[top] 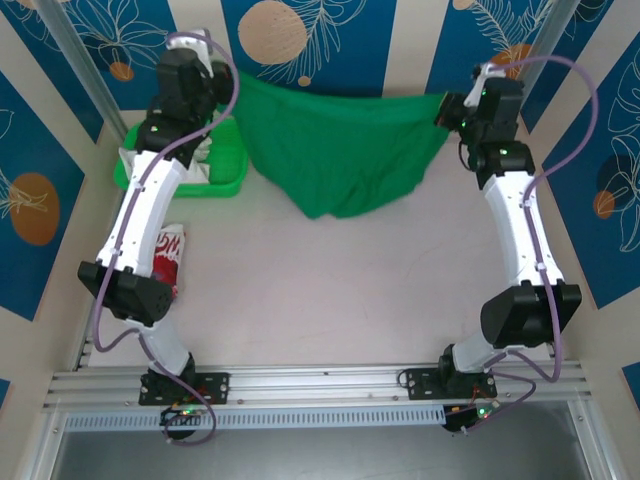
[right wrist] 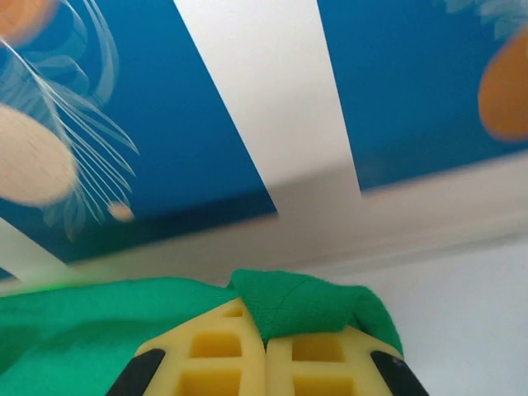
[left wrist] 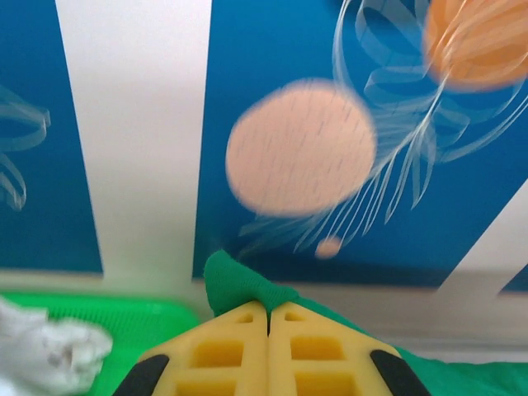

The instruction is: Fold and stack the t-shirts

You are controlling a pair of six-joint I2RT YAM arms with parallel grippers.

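Yellow fingers (left wrist: 247,334) of the left gripper (left wrist: 268,313) and right gripper (right wrist: 266,340) are clamped tight on the green t-shirt (top: 340,150), spread between them over the far table (top: 330,290). Lower both evenly, keeping tension.

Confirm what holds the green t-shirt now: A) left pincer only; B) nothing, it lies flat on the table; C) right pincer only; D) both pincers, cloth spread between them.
D: the left pincer and the right pincer are each shut on a bunch of the green t-shirt, which hangs spread between them.
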